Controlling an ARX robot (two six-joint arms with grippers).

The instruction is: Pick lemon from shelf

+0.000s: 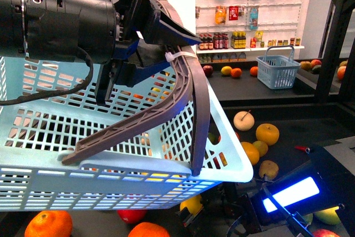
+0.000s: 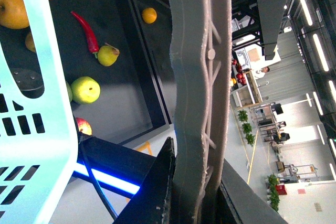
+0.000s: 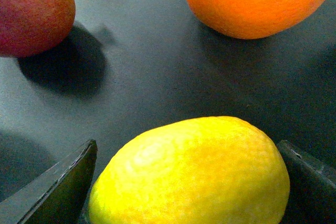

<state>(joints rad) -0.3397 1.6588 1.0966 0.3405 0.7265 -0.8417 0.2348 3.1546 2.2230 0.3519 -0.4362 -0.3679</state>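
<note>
Right wrist view, close in: the lemon [image 3: 189, 174] lies on the dark matte tray of the shelf [image 3: 157, 77], apart from a reddish pomegranate [image 3: 31, 14] and an orange [image 3: 252, 1] further along the same tray. The right tool [image 3: 184, 182] straddles the lemon, one dark finger [image 3: 58, 187] tight at each side; I cannot tell whether it is clamped or merely close. The left tool [image 1: 183, 48] is clenched on the grey handle [image 1: 191, 109] of a pale blue basket [image 1: 111, 131], which hangs tilted and fills most of the front view. Beyond it the tray carries scattered fruit: a pale round one [image 1: 243, 120], yellow-orange ones [image 1: 267, 133], and oranges [image 1: 49, 225] low at the near edge. The upper tier holds a small blue-grey basket [image 1: 279, 69]. White-backed bottle shelves [image 1: 249, 26] stand on the far wall. The left wrist view shows a red chili [image 2: 86, 30], a green apple [image 2: 85, 89], ceiling strip lights [image 2: 315, 40] and potted plants [image 2: 244, 124].
</note>
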